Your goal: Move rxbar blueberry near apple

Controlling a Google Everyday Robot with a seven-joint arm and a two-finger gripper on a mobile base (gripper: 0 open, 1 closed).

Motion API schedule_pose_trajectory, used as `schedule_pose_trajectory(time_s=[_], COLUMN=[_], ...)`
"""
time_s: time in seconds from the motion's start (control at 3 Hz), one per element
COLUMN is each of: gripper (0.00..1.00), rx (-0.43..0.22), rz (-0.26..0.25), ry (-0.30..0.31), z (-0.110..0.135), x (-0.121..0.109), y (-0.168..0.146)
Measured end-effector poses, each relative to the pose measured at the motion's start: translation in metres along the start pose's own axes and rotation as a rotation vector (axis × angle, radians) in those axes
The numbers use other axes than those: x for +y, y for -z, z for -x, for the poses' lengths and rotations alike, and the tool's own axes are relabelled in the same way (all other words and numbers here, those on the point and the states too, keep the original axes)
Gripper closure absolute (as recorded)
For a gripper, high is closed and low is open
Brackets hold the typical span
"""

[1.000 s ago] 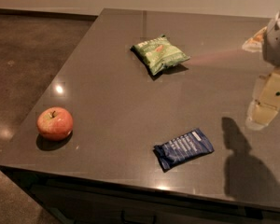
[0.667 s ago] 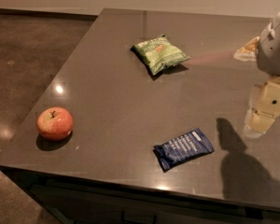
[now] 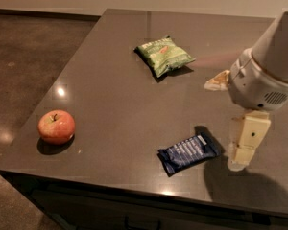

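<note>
My gripper hangs just right of the rxbar blueberry. My arm above it runs out past the top and right edges. The bar's white lettering is too small to read. Beyond the gripper, a tan shape is half hidden behind my wrist. The table is cut off to the gripper's right.

gripper: cream and blocky, is showing one small dark dot, is hanging low at the view's right.
wrist housing: white and rounded, is sitting directly above the gripper, is carrying a vent grille.
forearm: a smooth white cylinder, is rising up-right of the gripper.
</note>
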State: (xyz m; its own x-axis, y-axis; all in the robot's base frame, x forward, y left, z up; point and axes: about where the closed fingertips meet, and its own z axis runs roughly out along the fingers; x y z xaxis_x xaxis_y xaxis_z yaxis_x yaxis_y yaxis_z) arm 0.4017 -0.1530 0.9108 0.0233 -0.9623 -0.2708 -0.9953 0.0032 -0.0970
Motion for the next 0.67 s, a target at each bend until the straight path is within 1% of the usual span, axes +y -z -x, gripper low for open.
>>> schedule_pose_trajectory(time_s=[0.33,0.67], gripper=[0.00,0.00], rx=[-0.019,-0.025], rz=[0.042,0.079], ry=[0.055,0.104], z=[0.015,0.025], x=[0.008,0.015], y=[-0.018,-0.036])
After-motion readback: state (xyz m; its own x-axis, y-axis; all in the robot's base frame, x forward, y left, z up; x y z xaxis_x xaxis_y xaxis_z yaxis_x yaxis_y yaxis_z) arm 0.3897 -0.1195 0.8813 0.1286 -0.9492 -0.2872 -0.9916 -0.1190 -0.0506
